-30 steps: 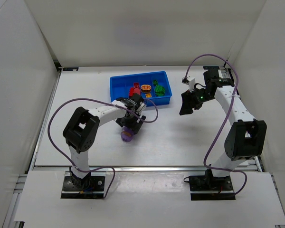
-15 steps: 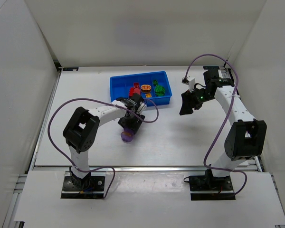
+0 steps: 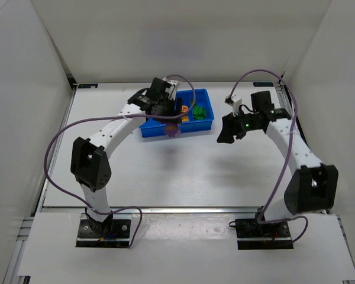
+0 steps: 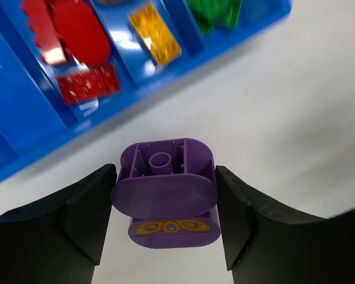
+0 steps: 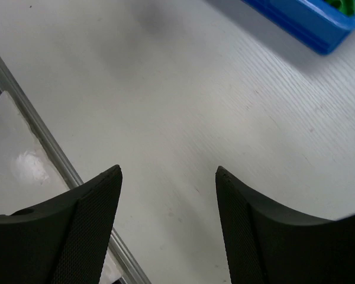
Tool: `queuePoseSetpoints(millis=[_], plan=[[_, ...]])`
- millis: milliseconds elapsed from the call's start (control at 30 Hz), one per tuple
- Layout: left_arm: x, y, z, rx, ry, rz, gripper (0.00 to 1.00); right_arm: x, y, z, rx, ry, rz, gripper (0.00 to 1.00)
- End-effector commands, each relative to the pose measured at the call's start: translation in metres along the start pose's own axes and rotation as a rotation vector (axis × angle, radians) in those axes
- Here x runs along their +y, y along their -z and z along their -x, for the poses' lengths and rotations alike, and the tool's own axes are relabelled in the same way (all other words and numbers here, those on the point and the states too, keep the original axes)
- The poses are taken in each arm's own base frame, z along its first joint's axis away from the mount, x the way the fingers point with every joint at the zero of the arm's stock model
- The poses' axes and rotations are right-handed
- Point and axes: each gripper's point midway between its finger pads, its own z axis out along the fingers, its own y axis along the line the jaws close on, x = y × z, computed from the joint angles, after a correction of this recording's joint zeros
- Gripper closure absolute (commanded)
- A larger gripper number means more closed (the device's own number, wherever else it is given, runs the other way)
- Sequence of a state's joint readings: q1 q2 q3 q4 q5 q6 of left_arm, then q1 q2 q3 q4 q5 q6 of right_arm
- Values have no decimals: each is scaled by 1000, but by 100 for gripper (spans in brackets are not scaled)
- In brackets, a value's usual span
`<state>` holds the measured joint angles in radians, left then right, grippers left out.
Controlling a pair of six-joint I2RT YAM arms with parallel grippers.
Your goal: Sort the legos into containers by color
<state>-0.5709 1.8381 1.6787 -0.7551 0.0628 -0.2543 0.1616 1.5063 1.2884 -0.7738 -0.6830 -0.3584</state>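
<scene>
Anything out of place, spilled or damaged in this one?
Nothing stands out. The purple rounded plastic brick sits squarely in the left gripper, near the blue plastic tray. Its compartments keep red bricks, a yellow brick and green bricks apart. The right gripper is open and empty.

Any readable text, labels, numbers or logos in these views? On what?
None: no words, numbers or brand marks can be read in any view.
Purple lego: the yellow oval print on its side is a pattern, not letters.
Blue tray: no lettering visible; in the top view its contents are too small to tell.
</scene>
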Motion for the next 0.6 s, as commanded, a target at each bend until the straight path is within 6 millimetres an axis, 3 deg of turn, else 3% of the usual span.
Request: queuePoseSetpoints(millis=[0,33,100,133,267,333,400,567], plan=[[2,35,51,-152,119,-4,90,32,5,48,-213,140,-56,31],[3,41,64,-182,164,-10,90,34,8,65,-286,188,-89,30],[10,47,78,-208,229,-43,90,51,-1,66,-322,185,-67,29],[8,51,87,-224,276,-72,90,54,-2,76,-361,183,-73,29],[4,60,102,-233,355,-160,90,70,-23,96,-420,162,-37,28],[3,63,103,-228,374,-183,90,81,-32,111,-446,177,-25,27],[0,62,100,-214,402,-200,90,72,-42,125,-454,97,-66,26],[0,69,93,-198,444,-225,90,73,-64,150,-481,-58,-10,23]])
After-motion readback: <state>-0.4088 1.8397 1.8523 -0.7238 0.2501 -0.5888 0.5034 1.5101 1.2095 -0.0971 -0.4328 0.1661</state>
